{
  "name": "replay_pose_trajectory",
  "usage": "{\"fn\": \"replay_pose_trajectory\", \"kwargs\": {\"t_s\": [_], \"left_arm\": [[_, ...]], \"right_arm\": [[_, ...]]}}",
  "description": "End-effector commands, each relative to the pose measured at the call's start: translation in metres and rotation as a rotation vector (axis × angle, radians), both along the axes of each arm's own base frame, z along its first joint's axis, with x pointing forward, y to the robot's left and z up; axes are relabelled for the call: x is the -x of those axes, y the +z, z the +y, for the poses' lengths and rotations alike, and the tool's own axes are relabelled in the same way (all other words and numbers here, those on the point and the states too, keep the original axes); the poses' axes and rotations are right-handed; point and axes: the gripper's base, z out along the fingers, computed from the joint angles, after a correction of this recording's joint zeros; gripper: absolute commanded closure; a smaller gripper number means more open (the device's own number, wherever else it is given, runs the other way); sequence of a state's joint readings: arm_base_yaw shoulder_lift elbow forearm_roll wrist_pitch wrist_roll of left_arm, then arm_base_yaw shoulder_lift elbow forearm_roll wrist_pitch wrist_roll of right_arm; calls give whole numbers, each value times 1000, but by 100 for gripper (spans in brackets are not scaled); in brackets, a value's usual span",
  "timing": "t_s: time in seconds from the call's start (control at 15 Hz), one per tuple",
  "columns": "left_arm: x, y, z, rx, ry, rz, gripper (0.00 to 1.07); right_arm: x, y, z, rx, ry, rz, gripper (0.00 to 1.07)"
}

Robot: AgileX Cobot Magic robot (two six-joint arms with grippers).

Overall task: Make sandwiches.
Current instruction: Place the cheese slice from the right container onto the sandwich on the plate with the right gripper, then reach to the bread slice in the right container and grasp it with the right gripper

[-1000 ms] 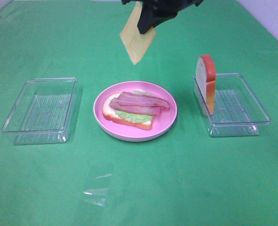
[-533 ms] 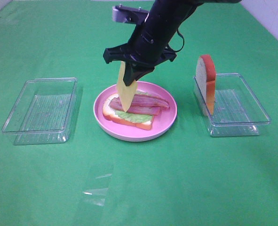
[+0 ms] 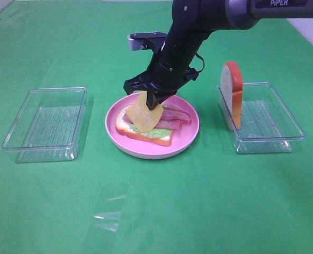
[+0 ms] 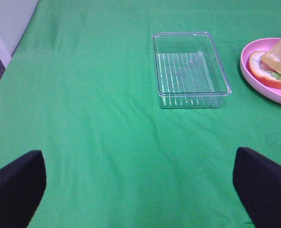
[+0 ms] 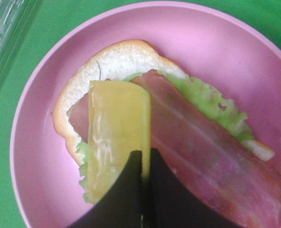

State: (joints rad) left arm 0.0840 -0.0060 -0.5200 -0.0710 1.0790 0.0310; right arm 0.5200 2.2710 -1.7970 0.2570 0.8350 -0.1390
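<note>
Your right gripper (image 3: pixel 155 100) pinches the yellow cheese (image 3: pixel 143 116) by its upper edge; the slice hangs tilted, its lower end draped on the bacon (image 3: pixel 173 117). Bacon strips run lengthwise across lettuce (image 5: pixel 211 102) and bread (image 5: pixel 112 61) on the pink plate (image 3: pixel 184 138). Your left gripper (image 4: pixel 140 183) is spread wide over the cloth.

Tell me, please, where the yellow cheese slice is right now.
In the exterior high view the cheese slice hangs centre, pinched in the right claw, its lower edge over the bacon on the pink plate.
</note>
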Motion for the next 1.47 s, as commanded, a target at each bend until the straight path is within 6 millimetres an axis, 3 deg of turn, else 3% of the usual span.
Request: {"fn": "replay_pose_trajectory", "kwargs": {"t_s": [0.07, 0.13, 0.2, 0.27, 0.47, 0.53, 0.8, 1.13, 1.33, 1.47], "left_arm": [[2, 0, 0, 1, 5, -18, 7], [2, 0, 0, 1, 5, -18, 7], [2, 0, 0, 1, 5, -18, 7], [2, 0, 0, 1, 5, -18, 7], [2, 0, 0, 1, 5, -18, 7], [2, 0, 0, 1, 5, -18, 7], [2, 0, 0, 1, 5, -18, 7], [2, 0, 0, 1, 5, -18, 7], [2, 0, 0, 1, 5, -18, 7], [2, 0, 0, 1, 5, -18, 7]], "right_arm": [[1, 0, 2, 2, -3, 3, 95], [1, -1, 2, 3, 5, 0, 69], [1, 2, 1, 14, 16, -13, 32], [0, 6, 0, 17, 21, -26, 10], [1, 25, 0, 0, 29, -64, 11], [4, 46, -2, -19, 41, -107, 11], [11, 101, -11, -17, 62, -200, 11], [35, 194, -38, 30, 43, -396, 11], [51, 225, -57, 99, 2, -466, 11], [53, 235, -71, 128, -58, -493, 11]]}}
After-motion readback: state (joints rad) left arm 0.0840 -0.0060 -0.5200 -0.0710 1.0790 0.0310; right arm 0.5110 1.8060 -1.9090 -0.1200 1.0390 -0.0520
